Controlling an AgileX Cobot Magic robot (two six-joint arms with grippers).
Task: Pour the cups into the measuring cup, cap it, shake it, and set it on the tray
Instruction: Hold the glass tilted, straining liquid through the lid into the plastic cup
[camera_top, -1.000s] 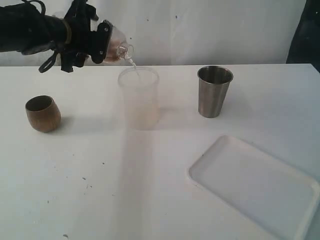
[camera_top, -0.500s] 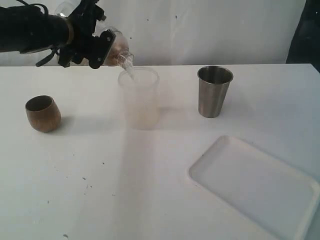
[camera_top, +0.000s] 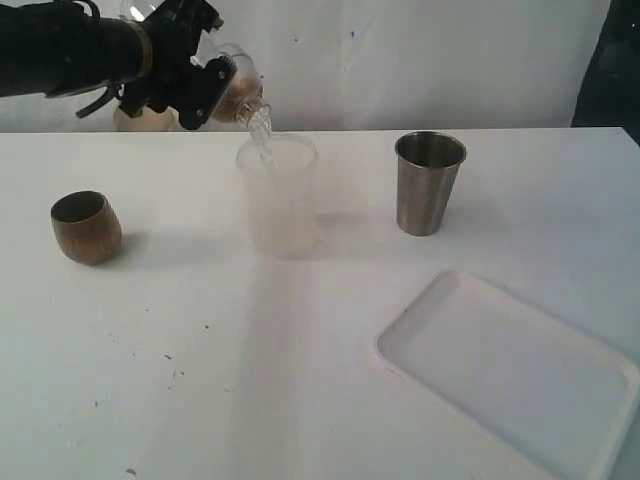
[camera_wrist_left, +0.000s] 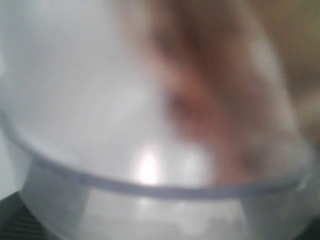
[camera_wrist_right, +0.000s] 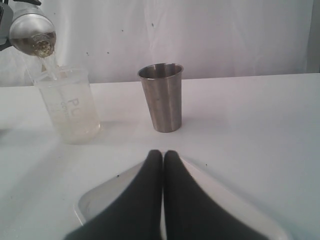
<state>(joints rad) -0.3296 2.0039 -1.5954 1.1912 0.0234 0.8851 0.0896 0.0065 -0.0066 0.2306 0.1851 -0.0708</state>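
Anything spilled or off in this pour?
No spill visible: the stream from the tilted clear cup in the left jaws lands inside the frosted cup. Only a few dark specks dot the table.

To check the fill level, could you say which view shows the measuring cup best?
The right wrist view: the measuring cup stands whole, its printed marks and liquid visible. The exterior view shows it pale, marks unreadable. The left wrist view is too blurred to tell.
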